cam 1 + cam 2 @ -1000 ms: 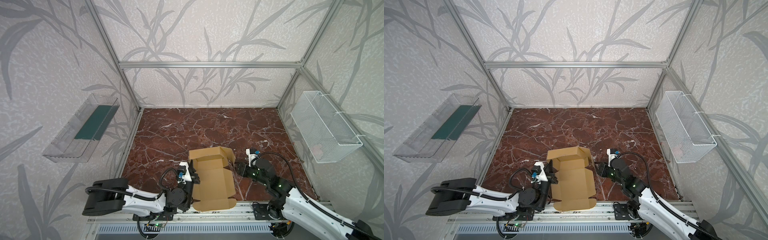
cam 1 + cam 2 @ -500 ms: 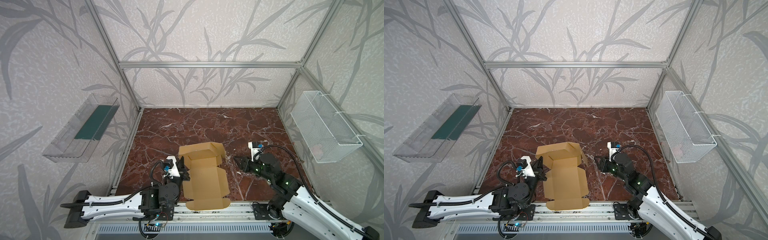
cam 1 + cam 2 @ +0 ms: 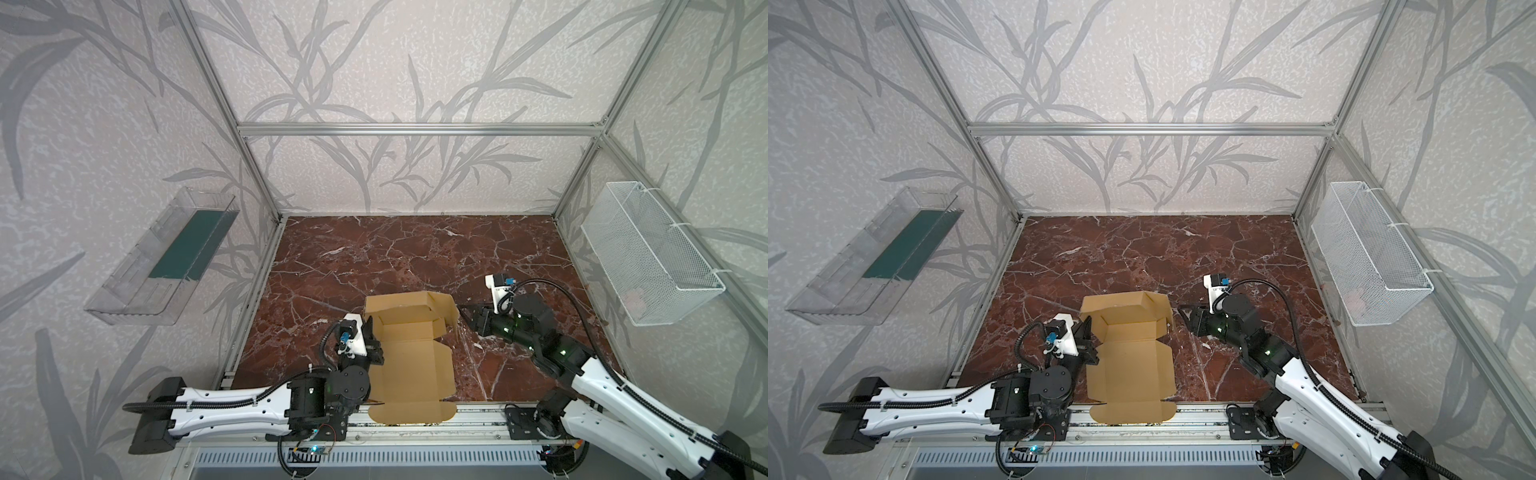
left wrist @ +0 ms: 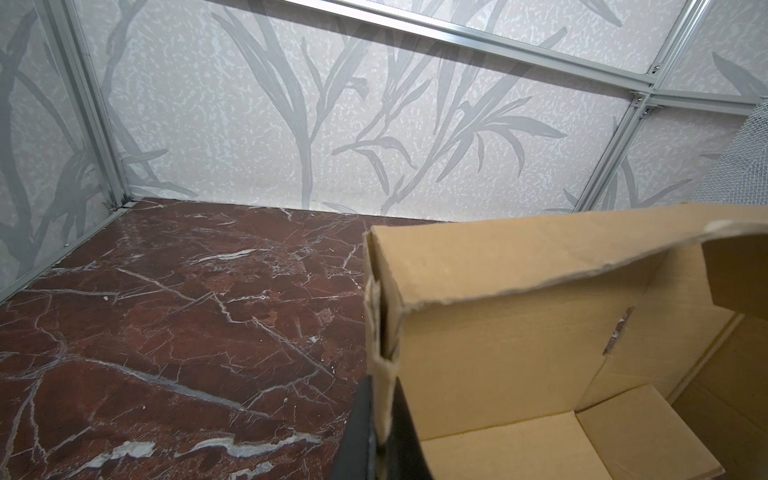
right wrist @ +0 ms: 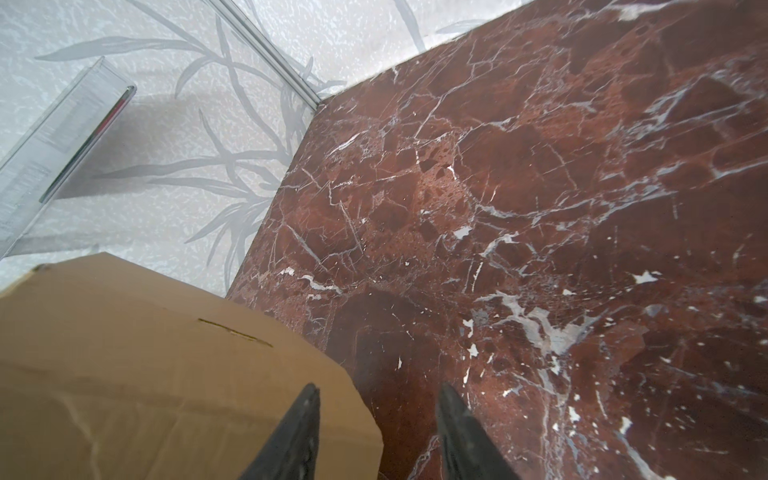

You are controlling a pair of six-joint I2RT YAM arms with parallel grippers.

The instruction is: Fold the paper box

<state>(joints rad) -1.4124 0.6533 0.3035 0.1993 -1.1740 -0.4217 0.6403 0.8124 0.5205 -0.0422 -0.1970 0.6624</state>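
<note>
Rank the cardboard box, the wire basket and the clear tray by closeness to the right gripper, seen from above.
From the right gripper, in a top view:
1. the cardboard box, just beside its fingertips.
2. the wire basket, on the right wall.
3. the clear tray, on the left wall, farthest.

The left arm (image 3: 232,409) lies low along the front edge, its wrist bent upward, and the left gripper (image 4: 382,387) has its jaws pinched tight on a wall of the paper box (image 4: 519,332). The right arm (image 3: 615,399) reaches in from the front right, the right gripper (image 5: 379,388) levelled leftward, jaws partly apart and gripping nothing
</note>
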